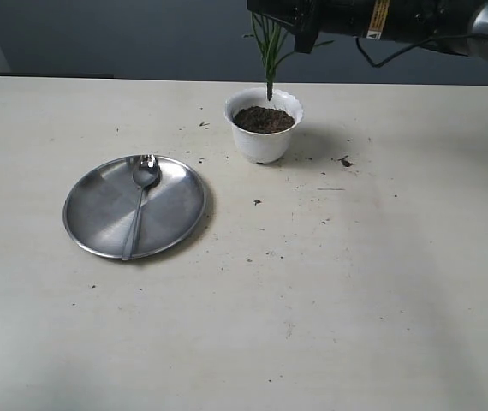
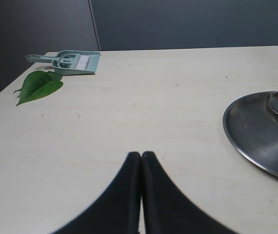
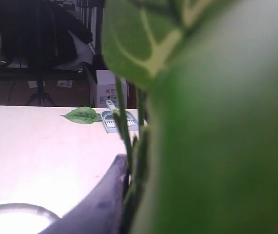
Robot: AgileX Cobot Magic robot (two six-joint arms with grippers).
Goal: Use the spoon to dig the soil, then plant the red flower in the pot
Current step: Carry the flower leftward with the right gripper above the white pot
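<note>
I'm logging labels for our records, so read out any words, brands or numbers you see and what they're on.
Yellow label on the right arm: print too small to read.
White box in the background: red marks, too blurred to read.
No other text is visible.

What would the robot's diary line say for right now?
right gripper shut on flower stems | their base just above soil in white pot | spoon lying on steel plate | left gripper shut, empty

One each: pot (image 1: 262,147), spoon (image 1: 139,204), plate (image 1: 98,210), flower (image 1: 270,53), leaf (image 2: 39,85), dustpan (image 2: 76,62).
</note>
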